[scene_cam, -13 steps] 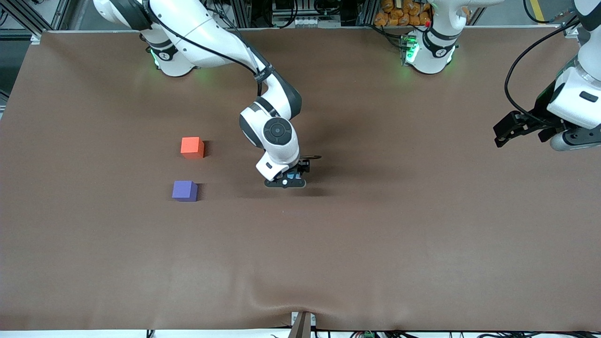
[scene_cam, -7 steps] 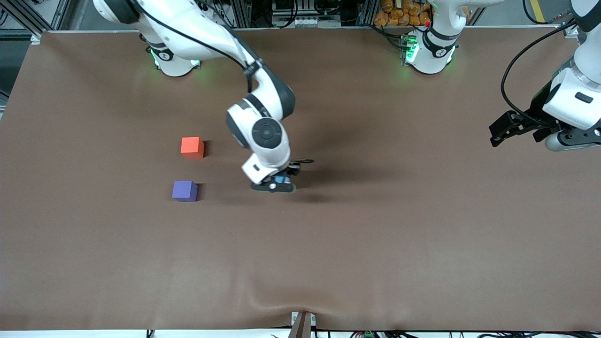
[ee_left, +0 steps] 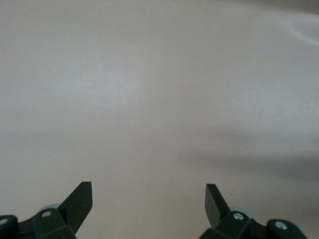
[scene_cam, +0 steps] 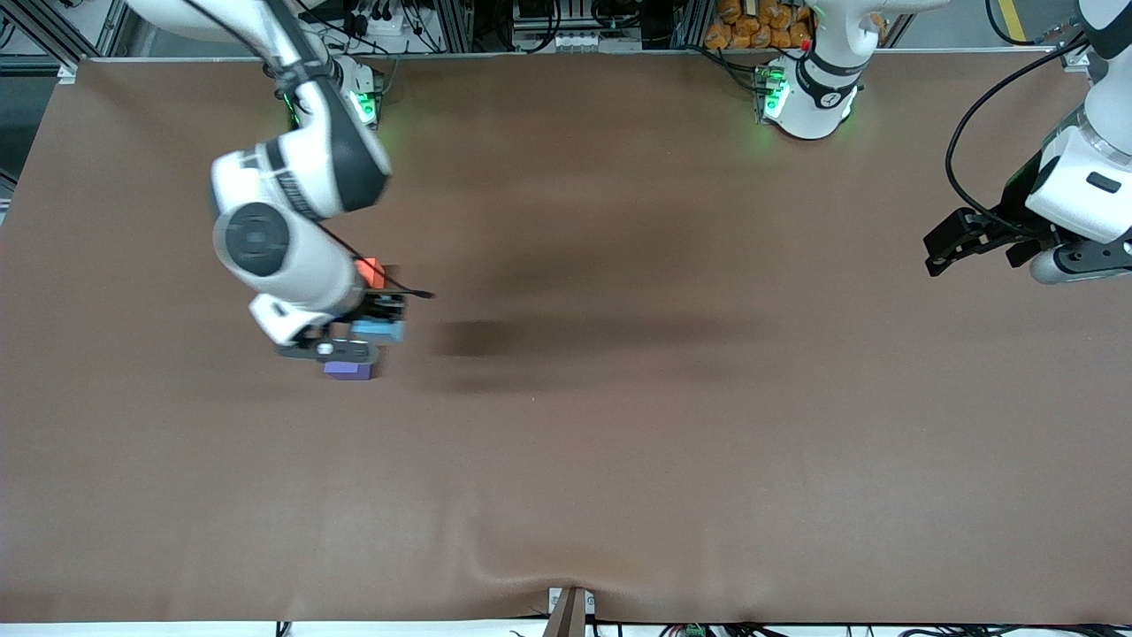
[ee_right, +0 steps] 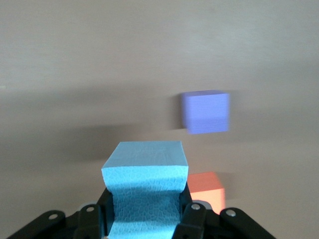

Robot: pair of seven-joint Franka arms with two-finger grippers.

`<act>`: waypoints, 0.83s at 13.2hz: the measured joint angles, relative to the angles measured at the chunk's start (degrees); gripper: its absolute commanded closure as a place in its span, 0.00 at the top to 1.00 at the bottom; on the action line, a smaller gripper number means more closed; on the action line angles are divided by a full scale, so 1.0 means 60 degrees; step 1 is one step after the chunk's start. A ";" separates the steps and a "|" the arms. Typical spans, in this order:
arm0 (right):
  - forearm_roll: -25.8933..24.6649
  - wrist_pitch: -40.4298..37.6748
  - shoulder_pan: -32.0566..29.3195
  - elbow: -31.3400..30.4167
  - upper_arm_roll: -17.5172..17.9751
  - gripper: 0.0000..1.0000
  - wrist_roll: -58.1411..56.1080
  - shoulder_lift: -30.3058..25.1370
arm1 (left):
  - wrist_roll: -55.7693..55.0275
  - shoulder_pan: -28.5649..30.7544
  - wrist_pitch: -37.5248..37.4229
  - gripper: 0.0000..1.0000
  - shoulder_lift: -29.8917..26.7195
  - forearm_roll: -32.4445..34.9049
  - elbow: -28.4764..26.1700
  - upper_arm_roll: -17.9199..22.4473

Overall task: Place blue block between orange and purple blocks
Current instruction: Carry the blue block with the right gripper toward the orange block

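Observation:
My right gripper is shut on the light blue block and holds it above the table, over the spot beside the orange block and the purple block. The right arm partly covers both blocks. In the right wrist view the blue block sits squeezed between the fingers, with the purple block and the orange block on the table below. My left gripper is open and empty, waiting above the left arm's end of the table; its fingertips show over bare cloth.
A brown cloth covers the whole table. The two arm bases stand at the table's edge farthest from the front camera. A small bracket sits at the nearest edge.
My right arm has swung with the blue block from the middle of the table toward the right arm's end, arriving over the orange and purple blocks. The left arm has hardly moved.

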 measured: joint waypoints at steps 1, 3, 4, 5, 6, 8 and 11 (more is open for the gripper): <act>0.0000 0.0545 -0.0299 -0.0704 0.0001 0.00 -0.0235 -0.0228 | 0.0012 0.0021 0.0000 1.00 0.0000 0.0000 -0.0005 0.0002; 0.0000 0.1259 -0.0702 -0.1766 0.0009 0.00 -0.0786 -0.0429 | 0.0019 0.0030 0.0000 1.00 0.0000 0.0000 -0.0017 0.0001; 0.0000 0.1418 -0.0888 -0.2059 0.0008 0.00 -0.1109 -0.0442 | 0.0021 0.0030 0.0000 1.00 -0.0001 0.0000 -0.0018 -0.0002; 0.0000 0.1624 -0.1059 -0.2319 0.0006 0.00 -0.1360 -0.0452 | 0.0022 0.0031 0.0000 1.00 -0.0006 0.0000 -0.0018 -0.0005; 0.0001 0.1864 -0.1166 -0.2548 0.0007 0.00 -0.1493 -0.0459 | 0.0024 0.0031 0.0000 1.00 -0.0014 0.0000 -0.0018 -0.0008; 0.0001 0.2427 -0.1226 -0.2978 0.0011 0.00 -0.1538 -0.0462 | 0.0025 0.0031 0.0000 1.00 -0.0034 0.0000 -0.0017 -0.0013; 0.0001 0.3118 -0.1224 -0.3486 0.0093 0.00 -0.1538 -0.0462 | 0.0031 0.0028 0.0000 1.00 -0.0046 0.0000 -0.0022 -0.0065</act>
